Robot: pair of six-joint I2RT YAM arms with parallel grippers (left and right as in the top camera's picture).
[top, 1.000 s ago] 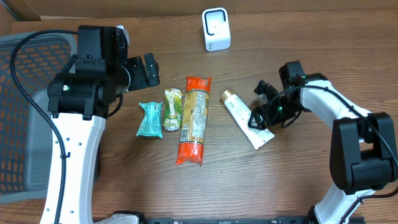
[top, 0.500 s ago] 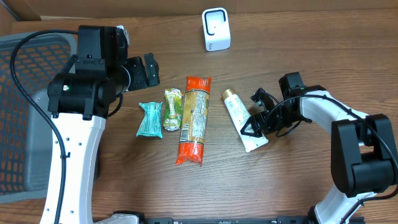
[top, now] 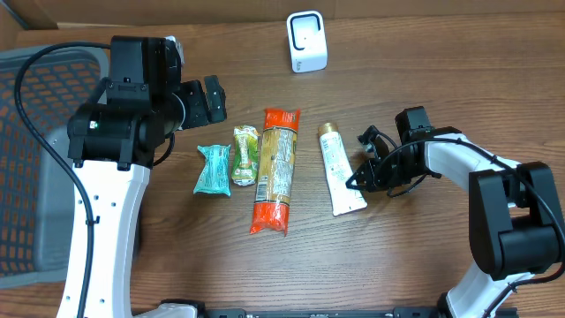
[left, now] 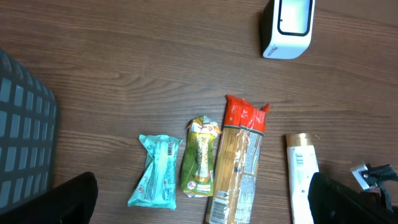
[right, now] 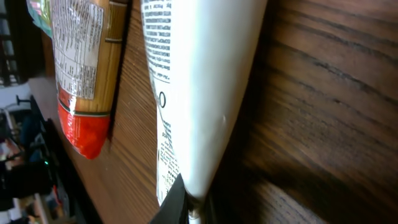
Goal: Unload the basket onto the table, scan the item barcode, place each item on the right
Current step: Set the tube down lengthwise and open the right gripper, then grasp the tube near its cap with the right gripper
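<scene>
We see wood table (top: 415,265), basket (top: 25,168) at 9 o'clock | right gripper (top: 358,180) low, clamped on tube (top: 335,166) | left gripper (top: 204,101) apart

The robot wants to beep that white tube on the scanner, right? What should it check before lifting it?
1. Right pincer shut on the white tube: ok, it pinches the tube's edge.
2. Grip strong enough to lift: cannot tell; only a thin edge is pinched.
3. Tube apart from the pasta bag: ok, wood shows between them.
4. Way to the scanner: ok, nothing lies between.
5. Barcode facing the scanner: cannot tell; print shows, but no barcode can be made out.
6. Left pincer out of the way: ok, open, off to the left.
</scene>
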